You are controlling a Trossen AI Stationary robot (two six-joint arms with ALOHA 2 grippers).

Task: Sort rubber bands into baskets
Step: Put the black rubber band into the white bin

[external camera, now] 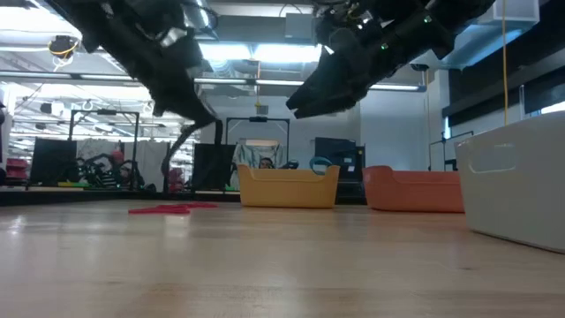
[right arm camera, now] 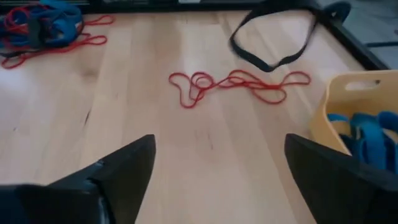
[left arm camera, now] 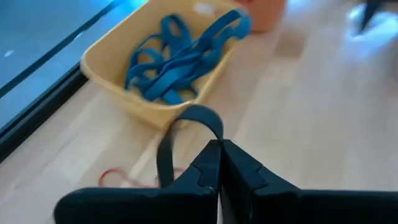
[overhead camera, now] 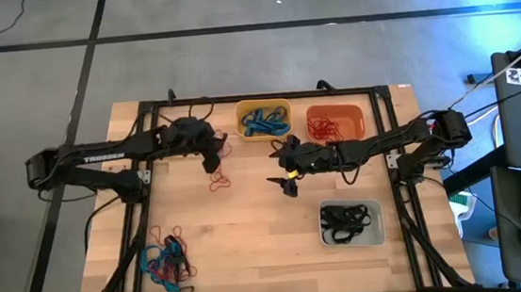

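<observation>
Left gripper (left arm camera: 219, 163) clenched on black band (left arm camera: 180, 134) | ahead: yellow basket (left arm camera: 112, 81), blue bands (left arm camera: 177, 59) | right gripper (right arm camera: 217, 168) released

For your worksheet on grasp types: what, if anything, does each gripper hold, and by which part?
The left gripper is shut on a black rubber band, pinching one short stretch of the loop; the rest hangs free. The right gripper is open and holds nothing.

arms: two, matte black, slim jointed links
left arm (overhead camera: 101, 162) marking: white "TROSSEN" lettering
right gripper (overhead camera: 286, 169): yellow spot near fingers
cables: black
</observation>
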